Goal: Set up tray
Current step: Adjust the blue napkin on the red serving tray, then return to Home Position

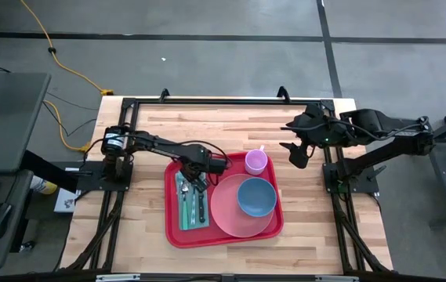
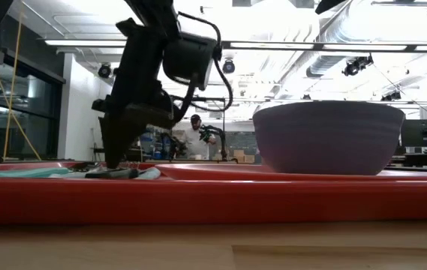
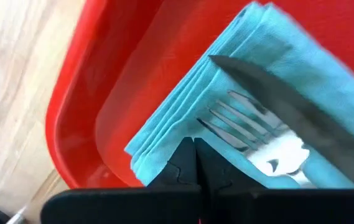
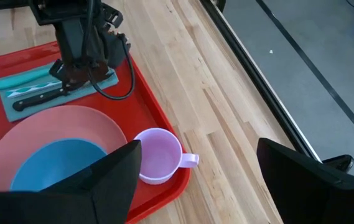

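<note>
Red tray (image 1: 224,234) sits mid-table, front of centre, already loaded: pink plate (image 1: 230,217) with the blue bowl (image 1: 256,196) on it at the right side, lilac mug (image 1: 256,162) at the tray's far right corner, teal napkin (image 1: 192,205) along the left side with a fork (image 3: 242,121) and black-handled knife (image 4: 37,99) lying on it. Left gripper (image 1: 199,182) is down over the far end of the napkin, right at the cutlery; in the left wrist view its fingers (image 3: 183,163) are pressed together with nothing between them, so closed and empty, tips just above the fork tines. Right gripper (image 1: 295,153) hangs off the tray's right side, near the mug, above bare table, jaws spread wide and holding nothing. My read: we're at the cutlery step, late in the setup, with the left arm either nudging the fork and knife straight or just done placing them. Next move calls for a clean vertical lift clear of the napkin so it doesn't drag the cloth or knock the fork askew. A spoon is there too, though the arm covers part of the napkin from above.
</note>
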`<state>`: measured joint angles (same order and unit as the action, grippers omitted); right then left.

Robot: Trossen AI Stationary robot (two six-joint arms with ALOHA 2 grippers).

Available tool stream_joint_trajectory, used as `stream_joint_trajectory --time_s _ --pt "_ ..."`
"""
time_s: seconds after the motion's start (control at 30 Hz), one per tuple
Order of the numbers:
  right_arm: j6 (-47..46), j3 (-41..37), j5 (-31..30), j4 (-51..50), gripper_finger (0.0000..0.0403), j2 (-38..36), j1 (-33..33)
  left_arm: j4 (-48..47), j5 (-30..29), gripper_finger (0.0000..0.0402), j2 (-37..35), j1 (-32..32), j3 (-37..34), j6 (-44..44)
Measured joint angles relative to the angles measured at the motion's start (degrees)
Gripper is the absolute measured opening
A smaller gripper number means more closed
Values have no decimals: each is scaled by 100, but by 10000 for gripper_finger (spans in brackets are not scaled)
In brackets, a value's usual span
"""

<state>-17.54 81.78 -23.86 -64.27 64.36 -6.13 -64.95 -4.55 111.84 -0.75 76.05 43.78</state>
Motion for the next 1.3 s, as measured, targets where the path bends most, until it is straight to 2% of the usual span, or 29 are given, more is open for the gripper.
stream_joint_trajectory --time_s 0.23,0.33,0.47,0.6,0.83,1.03,1.1,1.2,1.23,1.3 --pt "1 0 0 0 298 0 -2 -72 -86 19 -329 0 256 -18" --pt "20 -2 -1 -19 298 0 0 55 -251 18 -542 -44 510 -410" --pt "144 -3 116 -22 298 -4 0 346 -955 24 -1055 -181 862 -881" --pt "301 -11 503 18 298 -184 -4 683 -1808 24 -1813 -238 878 -1114" --pt "356 -11 492 271 298 -1246 0 827 -2606 22 -2974 -340 678 -1708" --pt "94 -24 351 381 298 -2377 0 1195 -3314 33 -3904 -826 161 -2223" --pt "-62 -24 235 382 298 -2751 0 1874 -3575 29 -4211 -1082 -97 -2506" --pt "-280 -11 20 366 298 -3187 0 2631 -3838 20 -4810 -1493 -858 -3047" --pt "-297 -19 -28 351 298 -3331 0 3144 -3924 18 -5030 -1619 -1138 -3151" --pt "-305 -87 -216 402 298 -3535 8 3483 -3965 15 -5576 -1871 -1876 -3170"
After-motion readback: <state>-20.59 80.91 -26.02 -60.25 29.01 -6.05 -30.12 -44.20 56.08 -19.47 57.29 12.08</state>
